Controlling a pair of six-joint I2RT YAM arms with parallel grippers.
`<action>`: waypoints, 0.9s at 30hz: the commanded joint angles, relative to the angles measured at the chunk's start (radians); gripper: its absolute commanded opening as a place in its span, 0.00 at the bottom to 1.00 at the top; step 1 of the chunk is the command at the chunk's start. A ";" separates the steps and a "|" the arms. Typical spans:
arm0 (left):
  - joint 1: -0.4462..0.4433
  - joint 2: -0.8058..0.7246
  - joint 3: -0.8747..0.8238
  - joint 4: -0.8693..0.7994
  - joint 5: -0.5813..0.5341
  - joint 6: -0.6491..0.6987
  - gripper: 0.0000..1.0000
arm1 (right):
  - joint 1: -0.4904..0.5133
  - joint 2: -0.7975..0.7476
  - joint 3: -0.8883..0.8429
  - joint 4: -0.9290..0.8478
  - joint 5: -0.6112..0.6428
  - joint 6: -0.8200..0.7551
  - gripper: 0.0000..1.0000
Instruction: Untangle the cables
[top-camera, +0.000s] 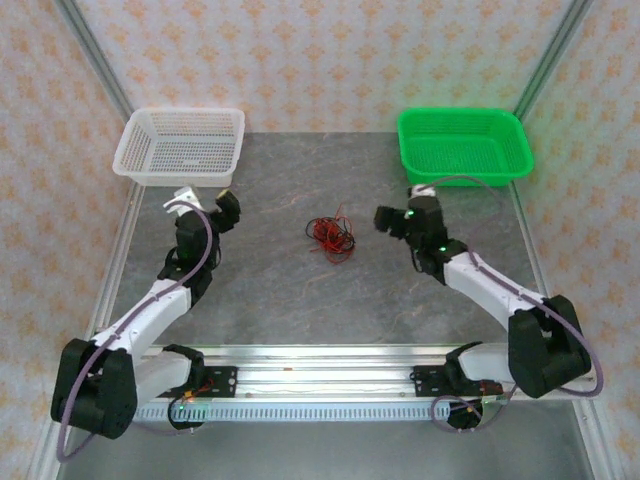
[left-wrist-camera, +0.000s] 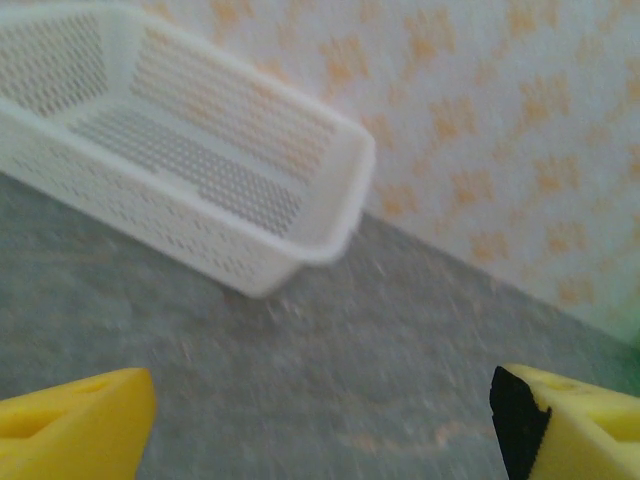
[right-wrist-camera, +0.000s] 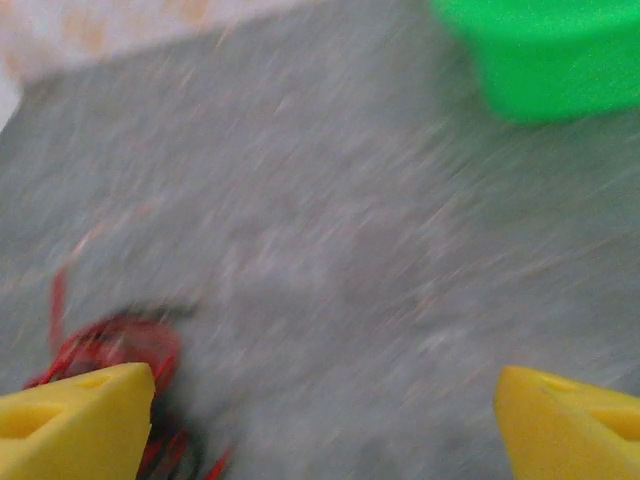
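Surface: grey, stone-patterned table (top-camera: 290, 300), with a metal rail (top-camera: 330, 358) along the near edge where both arms are bolted. Room: walls (top-camera: 320, 50) papered pale with an orange motif and framed by metal posts. Far left corner: white perforated basket (top-camera: 182, 146). Far right corner: green perforated basket (top-camera: 463, 143). Mid-table: the cables (top-camera: 330, 236), thin red and black wires in one small knot, lying flat and well apart from both baskets. Left gripper (top-camera: 228, 212): just in front of the white basket, jaws spread wide with nothing between them, well apart from the knot. Right gripper (top-camera: 385, 220): near the knot on its right side, jaws likewise spread and holding nothing. Its blurred wrist camera shows the red wires just beside one yellow fingertip (right-wrist-camera: 75, 420), partly hidden behind it.
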 joint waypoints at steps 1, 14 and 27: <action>-0.041 -0.053 0.035 -0.239 0.051 -0.095 0.88 | 0.091 0.013 0.035 -0.172 -0.076 0.104 0.86; -0.200 -0.215 -0.056 -0.365 0.091 -0.210 0.88 | 0.176 0.256 0.100 0.011 -0.206 0.418 0.84; -0.271 -0.227 -0.068 -0.386 0.077 -0.209 0.88 | 0.197 0.461 0.126 0.191 -0.204 0.590 0.42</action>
